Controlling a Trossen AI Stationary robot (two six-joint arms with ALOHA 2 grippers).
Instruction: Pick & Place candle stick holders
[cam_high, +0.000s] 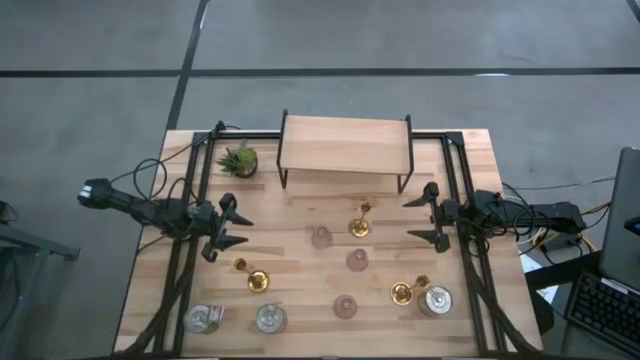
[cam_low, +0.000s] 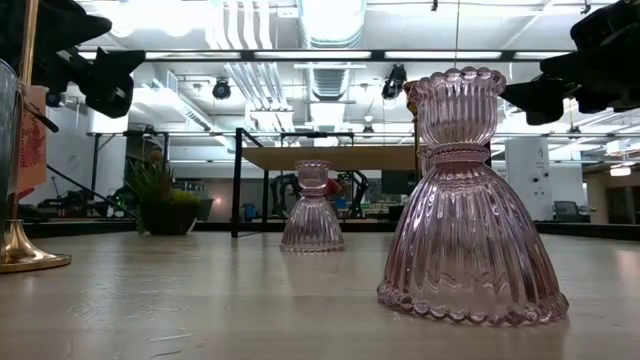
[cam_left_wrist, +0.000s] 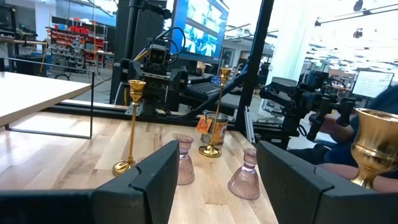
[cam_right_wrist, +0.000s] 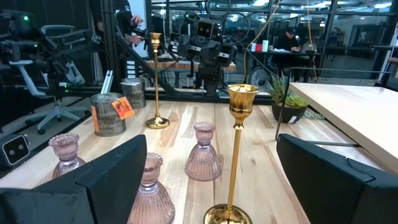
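Observation:
Three gold candle stick holders (cam_high: 360, 222) (cam_high: 255, 278) (cam_high: 405, 290) stand on their round bases on the wooden table. Three pink glass ones (cam_high: 321, 237) (cam_high: 357, 261) (cam_high: 345, 306) stand between them. Three silvery cups (cam_high: 203, 319) (cam_high: 271, 318) (cam_high: 437, 300) sit near the front edge. My left gripper (cam_high: 243, 231) hovers open at the table's left, pointing level toward the middle, with nothing between its fingers (cam_left_wrist: 155, 177). My right gripper (cam_high: 410, 220) hovers open at the right, facing it, also with nothing between its fingers (cam_right_wrist: 121, 165).
A wooden shelf on a black wire frame (cam_high: 345, 145) stands at the far middle of the table. A small spiky green potted plant (cam_high: 238, 160) sits to its left. Black frame rails (cam_high: 455, 170) run along both sides of the table.

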